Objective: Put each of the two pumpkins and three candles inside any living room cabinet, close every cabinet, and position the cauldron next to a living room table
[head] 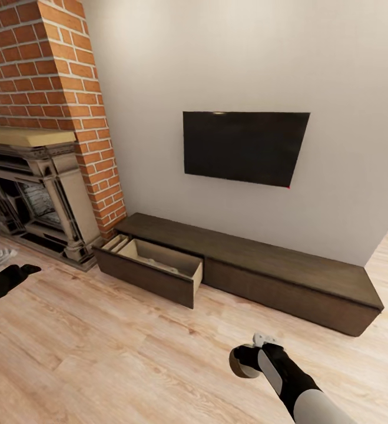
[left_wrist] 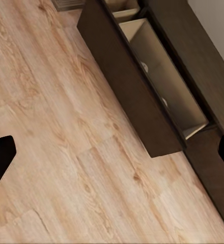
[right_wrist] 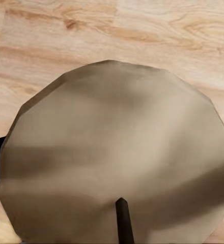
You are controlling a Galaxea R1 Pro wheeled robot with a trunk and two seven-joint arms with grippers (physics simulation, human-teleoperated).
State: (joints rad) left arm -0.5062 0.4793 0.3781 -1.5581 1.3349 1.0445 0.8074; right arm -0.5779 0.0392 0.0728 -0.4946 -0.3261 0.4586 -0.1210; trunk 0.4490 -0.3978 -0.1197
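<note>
the right pincer (head: 245, 360) is clenched on a candle (right_wrist: 117, 152), whose beige-grey round top and dark wick sit close against the right wrist camera, with plank floor (head: 99, 353) behind it; in the head view the candle shows as a pale stub at the end of the right arm, held low over the floor. it is carried this way, i judge, because it is on its way to the cabinet (head: 288, 265), which lies ahead of that pincer against the wall under the tv (head: 244, 147). the drawer (head: 152, 268) at the cabinet's end nearest the fireplace (head: 35, 194) stands pulled out, ahead and to the left of the right pincer and well apart from it, left open to take things from above. two pale rounded things (left_wrist: 144, 66) lie inside it; they are probably candles, though too small to be sure. the left pincer (head: 23, 272) hangs out to the side over the floor, released, with dark fingertips (left_wrist: 0, 157) at opposite edges of its wrist view and nothing between, so it keeps clear of the approach. the drawer will need shutting later.
</note>
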